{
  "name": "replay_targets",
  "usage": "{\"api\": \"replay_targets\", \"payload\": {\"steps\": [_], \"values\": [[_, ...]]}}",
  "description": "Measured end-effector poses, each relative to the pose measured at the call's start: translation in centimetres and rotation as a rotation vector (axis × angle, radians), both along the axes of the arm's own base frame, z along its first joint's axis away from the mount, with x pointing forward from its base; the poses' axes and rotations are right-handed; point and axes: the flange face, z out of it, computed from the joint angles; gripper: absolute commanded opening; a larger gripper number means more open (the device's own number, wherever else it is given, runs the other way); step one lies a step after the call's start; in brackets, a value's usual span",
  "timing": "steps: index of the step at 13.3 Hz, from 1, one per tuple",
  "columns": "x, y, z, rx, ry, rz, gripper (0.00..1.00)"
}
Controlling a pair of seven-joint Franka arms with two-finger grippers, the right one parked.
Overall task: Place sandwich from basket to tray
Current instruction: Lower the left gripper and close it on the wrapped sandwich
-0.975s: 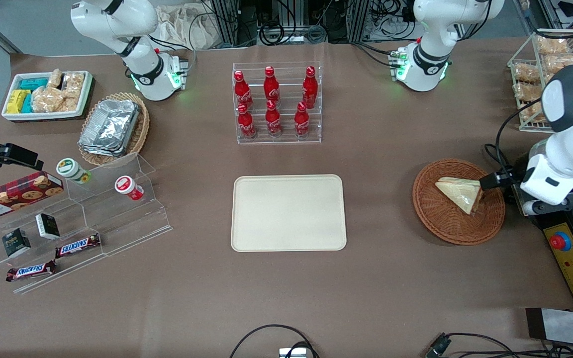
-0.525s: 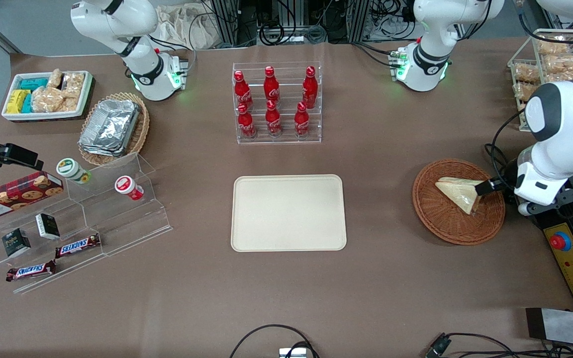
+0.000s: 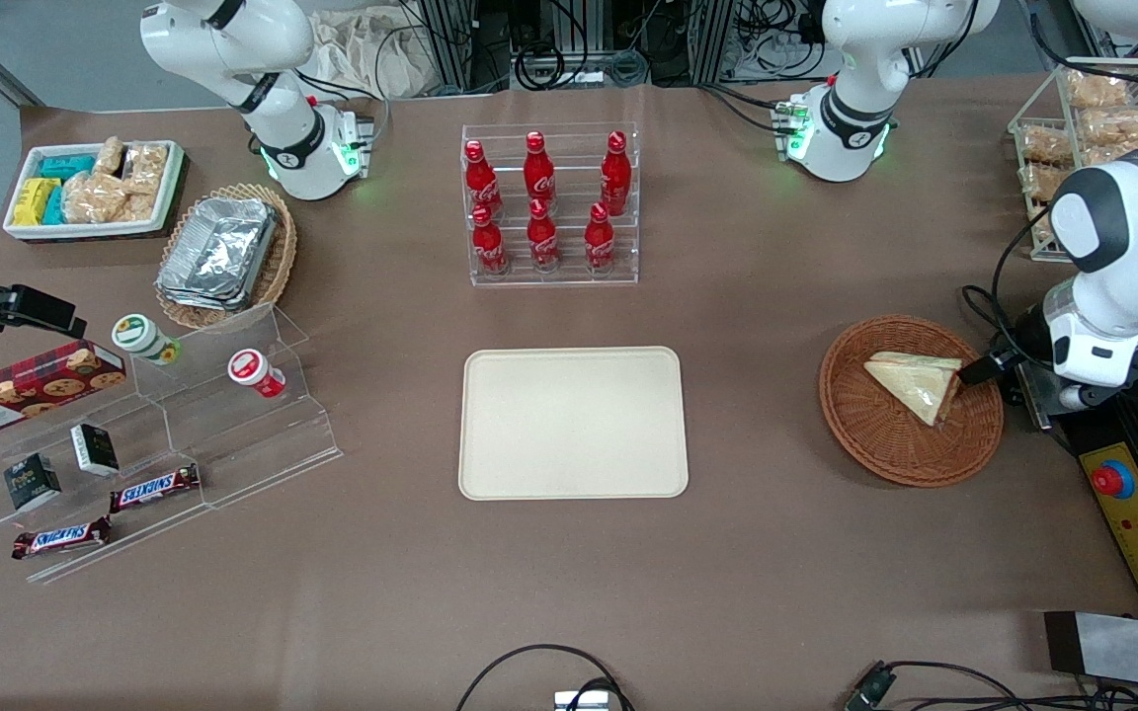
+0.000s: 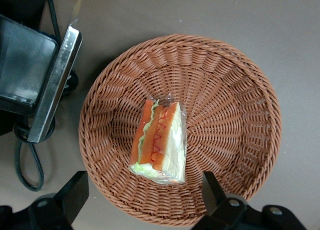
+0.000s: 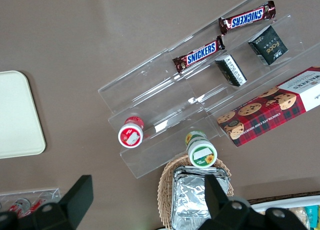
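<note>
The sandwich [image 3: 910, 383], a wrapped pale wedge, lies in the round brown wicker basket [image 3: 875, 434] toward the working arm's end of the table. In the left wrist view the sandwich [image 4: 159, 142] shows its orange and green filling, resting in the middle of the basket [image 4: 235, 120]. My left gripper [image 3: 982, 371] hovers over the basket's rim beside the sandwich's thick end. Its fingers are open and empty, and the gripper [image 4: 144, 191] stands wider than the sandwich. The cream tray [image 3: 573, 423] lies bare at mid-table.
A rack of red bottles [image 3: 549, 205] stands farther from the front camera than the tray. A control box with a red button [image 3: 1112, 481] sits beside the basket. A black metal block [image 4: 30, 70] and cable [image 4: 27, 157] lie close to the basket's rim.
The left arm's wrist has swung and lowered. The fingertip that overlapped the sandwich's thick end half a second ago now sits slightly back from it. The sandwich has not moved.
</note>
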Motion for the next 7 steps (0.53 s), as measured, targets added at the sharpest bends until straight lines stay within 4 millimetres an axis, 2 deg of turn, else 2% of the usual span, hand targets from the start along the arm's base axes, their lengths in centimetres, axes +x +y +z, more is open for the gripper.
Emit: {"api": "replay_targets", "payload": {"steps": [7], "values": [[-2.6,-0.3,-4.9,-0.016,-0.064,0.088,1.0]]}}
